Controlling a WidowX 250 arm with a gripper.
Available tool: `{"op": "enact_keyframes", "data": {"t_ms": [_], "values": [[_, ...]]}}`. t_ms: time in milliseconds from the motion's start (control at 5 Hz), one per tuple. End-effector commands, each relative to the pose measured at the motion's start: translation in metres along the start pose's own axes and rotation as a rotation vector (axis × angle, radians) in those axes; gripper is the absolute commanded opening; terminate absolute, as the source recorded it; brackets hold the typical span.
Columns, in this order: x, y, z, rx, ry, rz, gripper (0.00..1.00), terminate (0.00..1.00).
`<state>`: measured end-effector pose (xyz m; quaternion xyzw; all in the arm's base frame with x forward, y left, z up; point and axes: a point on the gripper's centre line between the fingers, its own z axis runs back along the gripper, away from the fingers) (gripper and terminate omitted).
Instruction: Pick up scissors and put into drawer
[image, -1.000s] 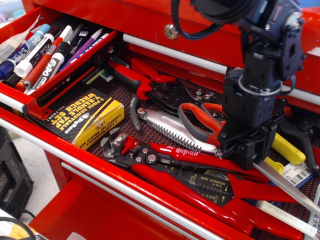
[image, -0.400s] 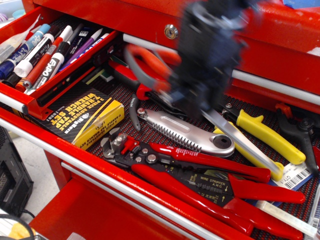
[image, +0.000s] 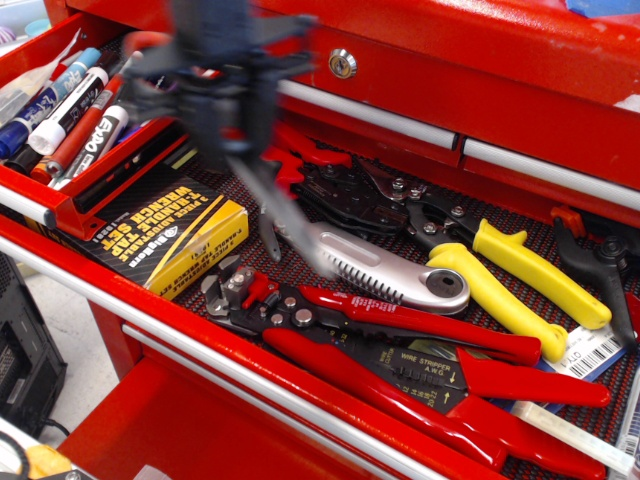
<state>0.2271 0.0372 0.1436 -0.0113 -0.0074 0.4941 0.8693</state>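
A red tool chest (image: 480, 70) filled the view, its wide open drawer (image: 330, 395) lined with dark mesh and crowded with hand tools. A shallower upper drawer (image: 75, 205) stood open at the left, holding markers (image: 75, 105). Above that left end hung the robot arm, motion-blurred, its tool (image: 215, 95) a dark smear over the divide between the two drawers. The tool appeared clamped on the scissors (image: 275, 215), though blur hid how the jaws stood; the orange handle loops showed faintly near the markers, and the steel blades slanted down to the right, over the wide drawer's left half, clear of its contents. Along the front edge lay the red-handled wire stripper (image: 400, 345). Right of centre lay yellow-handled pliers (image: 520, 275). At the middle rested a silver folding saw (image: 385, 270), and at the left a yellow wrench-set box (image: 175, 235).
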Motion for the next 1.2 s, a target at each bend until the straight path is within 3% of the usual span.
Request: {"op": "enact_keyframes", "data": {"t_ms": [0, 600, 800, 1000], "values": [[0.069, 0.019, 0.021, -0.025, 0.049, -0.157, 0.0, 0.0], [0.142, 0.028, 0.01, -0.098, -0.009, -0.292, 0.0, 0.0], [0.156, 0.028, 0.0, -0.123, 0.025, -0.4, 1.0, 0.0], [0.156, 0.028, 0.0, -0.123, 0.025, -0.4, 1.0, 1.0]]}}
